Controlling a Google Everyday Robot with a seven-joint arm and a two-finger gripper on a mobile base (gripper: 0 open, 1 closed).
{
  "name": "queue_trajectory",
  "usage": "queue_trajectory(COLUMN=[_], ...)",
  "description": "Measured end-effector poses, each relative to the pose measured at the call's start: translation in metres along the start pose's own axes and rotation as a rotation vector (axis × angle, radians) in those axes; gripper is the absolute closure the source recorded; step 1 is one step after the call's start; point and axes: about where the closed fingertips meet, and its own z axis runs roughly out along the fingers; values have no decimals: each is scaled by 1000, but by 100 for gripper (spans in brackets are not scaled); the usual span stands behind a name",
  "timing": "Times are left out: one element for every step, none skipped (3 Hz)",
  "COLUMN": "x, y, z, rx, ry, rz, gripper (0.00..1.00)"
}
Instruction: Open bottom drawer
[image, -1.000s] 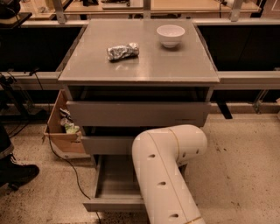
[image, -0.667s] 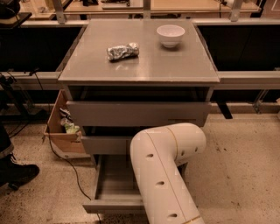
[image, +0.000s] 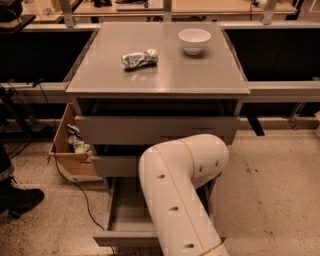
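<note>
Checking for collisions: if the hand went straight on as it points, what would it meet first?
The hand is hidden behind the white arm's elbow, near the open slim grey bottom drawer. Probably the grey cabinet's middle drawer front, but its heading cannot be seen.

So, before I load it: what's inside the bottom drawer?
In the bottom drawer, bare grey floor shows on the left. The arm covers the rest and hides the gripper behind it.
</note>
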Motion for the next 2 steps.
queue_trajectory(x=[7,-12], y=[19,24], z=[-7,-8], rx=[-48,33], ry=[39,-48], rz=[4,-7], gripper=[100,100])
